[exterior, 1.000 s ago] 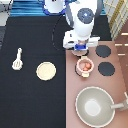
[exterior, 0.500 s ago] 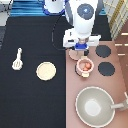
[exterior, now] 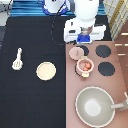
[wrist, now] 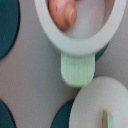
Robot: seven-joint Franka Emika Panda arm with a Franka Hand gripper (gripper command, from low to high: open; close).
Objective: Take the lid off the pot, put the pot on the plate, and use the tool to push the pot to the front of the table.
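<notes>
The pale-pink pot (exterior: 85,66) stands uncovered on the pinkish stove panel, with reddish-brown contents showing inside. Its lid (exterior: 76,52) lies flat on the stove just beyond it, toward the exterior view's top left. My gripper (exterior: 82,44) hangs just above the lid and the pot and holds nothing that I can see. In the wrist view the pot (wrist: 80,42), one of its side tabs and the lid (wrist: 97,102) fill the picture. The cream-yellow plate (exterior: 46,70) lies on the black table (exterior: 30,105), and the white slotted spatula (exterior: 17,59) lies further left.
A large grey-beige sink basin with a tap is set in the panel at the exterior view's bottom right. Black burners (exterior: 103,51) lie to the right of the pot. The robot's base stands at the top.
The hand has drawn slightly toward the exterior view's top. It has let go of the lid. Pot, plate and spatula have stayed where they were.
</notes>
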